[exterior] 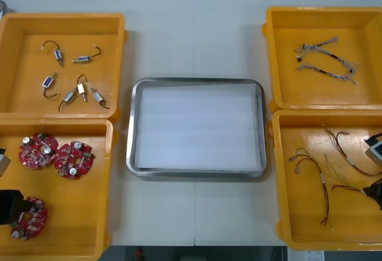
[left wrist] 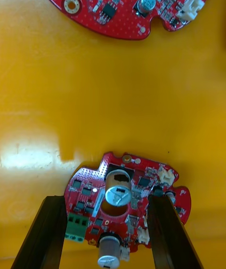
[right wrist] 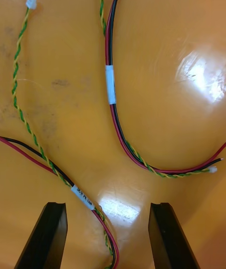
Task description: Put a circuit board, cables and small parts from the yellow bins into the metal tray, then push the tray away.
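Observation:
Three round red circuit boards lie in the near left yellow bin (exterior: pixel 83 225): two (exterior: pixel 39 150) (exterior: pixel 73 158) side by side and a third (exterior: pixel 30 219) nearer me. My left gripper (exterior: pixel 11 206) (left wrist: pixel 107 200) hovers low over that third board (left wrist: pixel 123 198), open, a finger on each side of it. Another board (left wrist: pixel 122 0) lies beyond the fingers. My right gripper (exterior: pixel 375 192) (right wrist: pixel 108 205) is open over the near right bin (exterior: pixel 298 225), just above the red and yellow cables (exterior: pixel 322 177). One labelled cable (right wrist: pixel 84 197) runs between its fingers. The metal tray (exterior: pixel 132 123) is white inside and holds nothing.
The far left bin (exterior: pixel 119 46) holds several small metal parts (exterior: pixel 74 85). In the far right bin (exterior: pixel 271 64) lie twisted blue and white cables (exterior: pixel 328 61). Bare table runs beyond the tray (exterior: pixel 194 40) and in front of it (exterior: pixel 194 213).

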Motion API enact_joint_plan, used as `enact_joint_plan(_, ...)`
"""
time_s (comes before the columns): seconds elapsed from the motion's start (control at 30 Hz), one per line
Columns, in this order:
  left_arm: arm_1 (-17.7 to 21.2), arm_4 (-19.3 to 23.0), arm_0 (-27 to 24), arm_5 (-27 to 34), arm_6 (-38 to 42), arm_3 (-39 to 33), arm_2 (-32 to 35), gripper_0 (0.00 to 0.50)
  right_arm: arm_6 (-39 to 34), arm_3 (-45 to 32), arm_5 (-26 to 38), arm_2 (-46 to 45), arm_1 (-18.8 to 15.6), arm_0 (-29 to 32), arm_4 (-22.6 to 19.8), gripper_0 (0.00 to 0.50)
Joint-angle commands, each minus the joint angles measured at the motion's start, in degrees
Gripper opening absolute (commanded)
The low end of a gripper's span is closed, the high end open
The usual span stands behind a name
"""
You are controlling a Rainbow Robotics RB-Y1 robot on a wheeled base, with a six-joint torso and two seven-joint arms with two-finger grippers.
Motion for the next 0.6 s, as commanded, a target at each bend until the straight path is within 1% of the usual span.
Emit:
enact_joint_plan(0.03,2.2,-1.1,-1.7,-1.8,-4.9,1.1,-2.4,0.500,3.1,1.3,-3.0,2.9,-3.2,1.9,0.8,0.500)
enact_joint_plan(0.27,2.2,-1.7,-1.8,-2.1,-4.6,1.3,-3.4,0.500,4.3,1.9,-4.0,3.9,-3.8,2.6,0.4,0.500)
enact_joint_plan(0.5,2.4,-2.3,-2.0,-2.9,-4.5,2.1,-4.2,0.500,5.4,4.0,-8.7,6.5,-4.9,3.0,-0.3,0.500)
enact_joint_plan(0.6,2.4,-2.5,-2.0,-2.9,-4.5,2.1,-4.4,0.500,5.6,4.6,-9.4,6.8,-4.9,3.0,-0.7,0.500)
